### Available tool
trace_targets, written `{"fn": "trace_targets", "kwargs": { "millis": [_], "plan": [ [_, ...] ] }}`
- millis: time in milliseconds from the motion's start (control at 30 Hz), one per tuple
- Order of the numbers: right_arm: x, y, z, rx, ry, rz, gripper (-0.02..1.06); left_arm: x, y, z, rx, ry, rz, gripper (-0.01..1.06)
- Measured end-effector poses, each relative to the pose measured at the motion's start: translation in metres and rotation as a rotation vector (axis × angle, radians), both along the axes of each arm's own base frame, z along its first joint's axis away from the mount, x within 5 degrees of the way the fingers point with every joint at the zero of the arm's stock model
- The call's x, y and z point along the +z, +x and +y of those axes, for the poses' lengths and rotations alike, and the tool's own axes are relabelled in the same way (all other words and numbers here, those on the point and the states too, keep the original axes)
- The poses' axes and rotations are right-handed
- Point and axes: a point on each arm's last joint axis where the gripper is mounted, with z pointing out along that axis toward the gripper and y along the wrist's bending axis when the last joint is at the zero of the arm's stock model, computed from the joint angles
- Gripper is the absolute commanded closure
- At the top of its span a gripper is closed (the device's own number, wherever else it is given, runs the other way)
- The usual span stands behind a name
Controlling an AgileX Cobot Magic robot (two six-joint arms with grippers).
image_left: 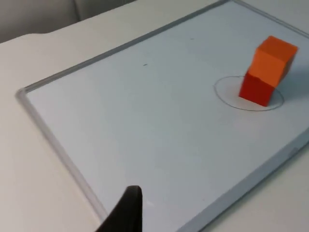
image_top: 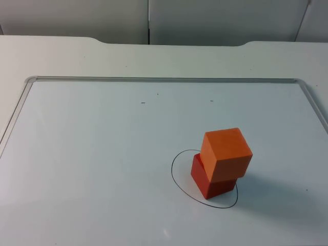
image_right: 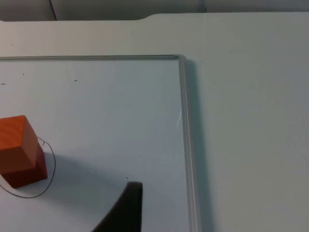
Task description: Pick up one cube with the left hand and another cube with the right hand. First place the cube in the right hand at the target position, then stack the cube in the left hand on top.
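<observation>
- Orange cube (image_top: 226,152) sits on red cube (image_top: 211,180), inside drawn circle (image_top: 177,177) on whiteboard (image_top: 102,154); top one skewed, overhanging a bit.
- Left gripper (image_left: 126,212) & right gripper (image_right: 126,209): one fingertip each visible, well away from stack; can't tell if open or closed.
- Stack looks done, prob. Step now: keep both arms clear, don't nudge it.

No readable text, label, brand, number or sign appears on anything here.
</observation>
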Motion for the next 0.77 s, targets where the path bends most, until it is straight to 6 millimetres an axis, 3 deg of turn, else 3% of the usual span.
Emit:
{"fn": "trace_targets", "kwargs": {
  "millis": [233, 767],
  "plan": [
    [0.0, 0.0, 0.0, 0.0, 0.0, 0.0, 0.0, 0.0, -0.0011, -0.0015, 0.229, 0.0, 0.0, 0.0],
    [0.0, 0.0, 0.0, 0.0, 0.0, 0.0, 0.0, 0.0, -0.0019, -0.0034, 0.472, 0.0, 0.0, 0.0]
  ]
}}
